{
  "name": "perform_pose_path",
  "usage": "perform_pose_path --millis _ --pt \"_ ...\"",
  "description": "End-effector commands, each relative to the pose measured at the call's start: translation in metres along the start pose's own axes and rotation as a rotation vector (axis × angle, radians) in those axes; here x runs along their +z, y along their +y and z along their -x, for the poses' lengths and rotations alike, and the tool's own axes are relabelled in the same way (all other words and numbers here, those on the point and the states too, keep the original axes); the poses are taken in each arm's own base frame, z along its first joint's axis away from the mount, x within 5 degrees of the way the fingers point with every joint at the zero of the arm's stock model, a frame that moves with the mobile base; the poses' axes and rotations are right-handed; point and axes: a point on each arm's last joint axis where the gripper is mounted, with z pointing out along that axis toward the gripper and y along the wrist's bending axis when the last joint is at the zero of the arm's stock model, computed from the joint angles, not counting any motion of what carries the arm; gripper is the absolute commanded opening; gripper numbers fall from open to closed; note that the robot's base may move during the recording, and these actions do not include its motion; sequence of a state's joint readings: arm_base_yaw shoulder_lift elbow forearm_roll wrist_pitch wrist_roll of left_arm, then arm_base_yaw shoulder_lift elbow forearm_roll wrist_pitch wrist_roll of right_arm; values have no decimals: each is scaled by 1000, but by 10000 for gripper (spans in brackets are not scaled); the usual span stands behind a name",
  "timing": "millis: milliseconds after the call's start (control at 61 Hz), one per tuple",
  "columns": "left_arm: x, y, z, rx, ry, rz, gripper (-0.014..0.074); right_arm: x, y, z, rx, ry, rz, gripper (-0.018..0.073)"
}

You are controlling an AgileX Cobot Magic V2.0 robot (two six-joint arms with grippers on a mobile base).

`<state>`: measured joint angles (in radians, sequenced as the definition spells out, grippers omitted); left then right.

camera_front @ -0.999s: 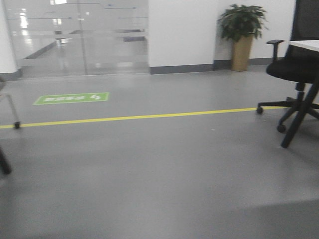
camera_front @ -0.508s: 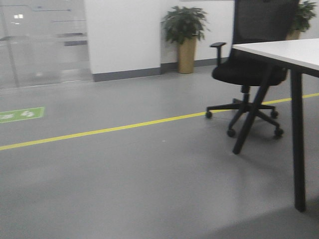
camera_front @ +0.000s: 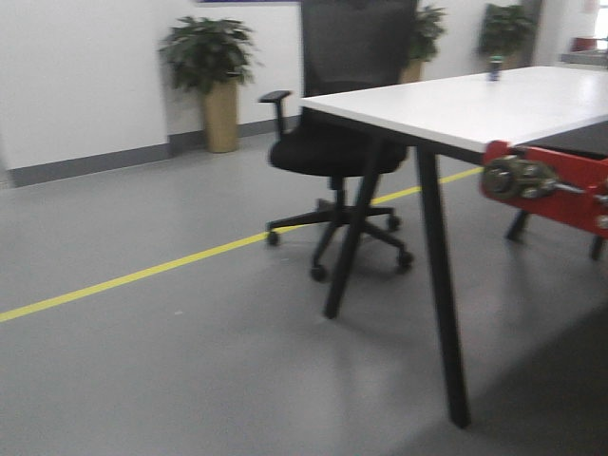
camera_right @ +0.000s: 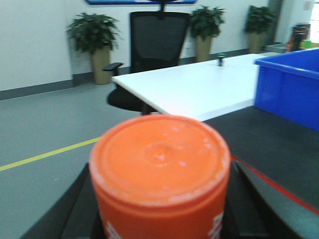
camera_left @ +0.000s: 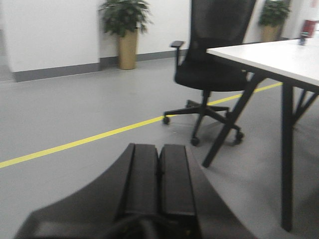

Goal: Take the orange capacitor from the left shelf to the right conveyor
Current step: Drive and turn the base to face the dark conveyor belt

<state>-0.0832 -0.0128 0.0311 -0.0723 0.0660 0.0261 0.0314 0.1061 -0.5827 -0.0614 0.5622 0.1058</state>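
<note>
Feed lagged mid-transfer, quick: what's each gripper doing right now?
Left gripper: closed, holding nothing.
Right gripper: closed on the orange capacitor.

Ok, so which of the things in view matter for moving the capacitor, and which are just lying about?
Part of the job:
orange capacitor, held between the right fingers
right conveyor, a dark belt with a red frame

Just lying about:
office chair
white table
potted plant
blue bin
yellow floor line

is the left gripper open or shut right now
Shut: in the left wrist view the left gripper has both fingers pressed together, nothing between them.
</note>
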Motion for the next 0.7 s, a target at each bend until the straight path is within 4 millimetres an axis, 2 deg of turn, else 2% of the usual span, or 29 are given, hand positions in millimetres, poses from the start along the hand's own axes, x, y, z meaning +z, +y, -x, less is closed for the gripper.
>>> perform_pose_path --millis 0,688 --pt "-1 0 10 -3 -104 2 -127 -1 1 16 -15 -101 -4 67" --pt "-1 1 10 -2 -105 25 -127 -1 1 16 -15 -101 -4 67"
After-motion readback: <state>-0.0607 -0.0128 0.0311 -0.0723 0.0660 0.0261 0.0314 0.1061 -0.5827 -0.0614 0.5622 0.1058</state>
